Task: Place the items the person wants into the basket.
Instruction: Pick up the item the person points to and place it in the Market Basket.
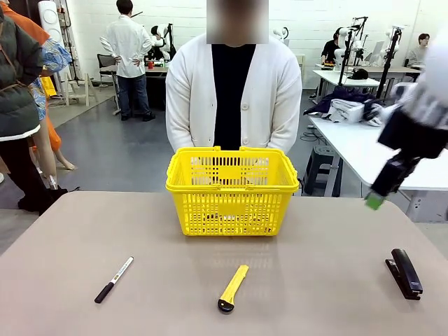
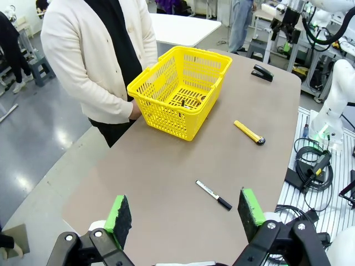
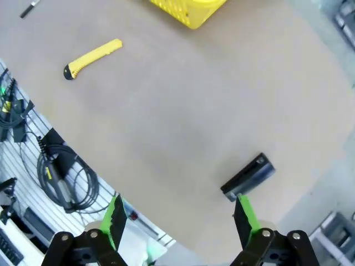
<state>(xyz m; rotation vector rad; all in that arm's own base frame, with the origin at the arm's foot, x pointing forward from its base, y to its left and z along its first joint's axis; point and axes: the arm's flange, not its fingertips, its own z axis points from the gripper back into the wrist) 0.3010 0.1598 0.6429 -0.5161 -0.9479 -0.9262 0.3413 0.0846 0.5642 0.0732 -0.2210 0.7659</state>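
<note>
A black-and-white marker [image 1: 114,279] lies slanted on the near left of the grey worktop [image 1: 315,280], its black cap end pointing to the near edge. Well apart from it, near the middle, a long yellow utility knife [image 1: 233,288] lies tilted with its dark end nearest the edge. Black cables [image 3: 61,177] coil on a white slatted surface beside the worktop. Far off, a person in a white shirt and jeans [image 1: 127,52] stands facing away. Dark and white cloth [image 1: 346,106] is heaped on a white table [image 1: 357,150] at the right.

Bright even light; soft shadows; wrist views edge-warped.
</note>
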